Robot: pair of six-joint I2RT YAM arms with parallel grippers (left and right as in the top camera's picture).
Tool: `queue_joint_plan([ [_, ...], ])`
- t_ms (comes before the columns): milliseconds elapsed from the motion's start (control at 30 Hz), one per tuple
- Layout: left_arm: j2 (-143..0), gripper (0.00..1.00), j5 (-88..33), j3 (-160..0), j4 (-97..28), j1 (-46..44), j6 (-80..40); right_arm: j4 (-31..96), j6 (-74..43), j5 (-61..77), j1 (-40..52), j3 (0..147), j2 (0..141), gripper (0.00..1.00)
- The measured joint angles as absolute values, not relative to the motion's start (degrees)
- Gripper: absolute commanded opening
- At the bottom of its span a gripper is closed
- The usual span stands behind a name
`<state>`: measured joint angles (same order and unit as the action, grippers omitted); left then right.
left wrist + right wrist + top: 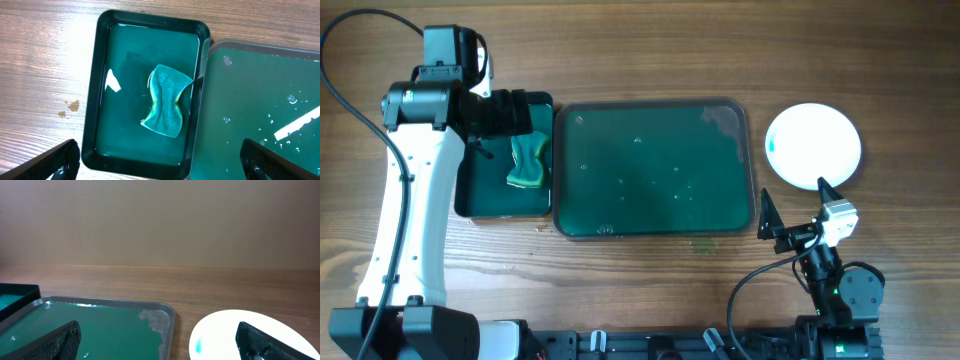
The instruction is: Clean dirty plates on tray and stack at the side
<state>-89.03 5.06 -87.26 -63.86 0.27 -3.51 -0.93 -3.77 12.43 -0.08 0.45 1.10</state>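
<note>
Above small tray (94, 100) — left hand (161, 159) spread wide, empty.

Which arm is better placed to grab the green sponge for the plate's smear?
Left. The left gripper hovers, jaws open, above the green sponge in the small dark green tray; the right gripper sits by the round white plate.

Overhead, the plates (813, 145) read as one white disc; how many, impossible to tell. The right wrist view crops them and the tray (100, 325) at the bottom edge.
</note>
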Motion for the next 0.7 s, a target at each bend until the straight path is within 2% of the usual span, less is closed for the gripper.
queue_joint_plan([
  [700, -88.68, 1.00, 5.04, -87.24, -63.09, 0.27, -3.51, -0.93, -3.77, 12.43, -0.08, 0.45, 1.10, 1.00],
])
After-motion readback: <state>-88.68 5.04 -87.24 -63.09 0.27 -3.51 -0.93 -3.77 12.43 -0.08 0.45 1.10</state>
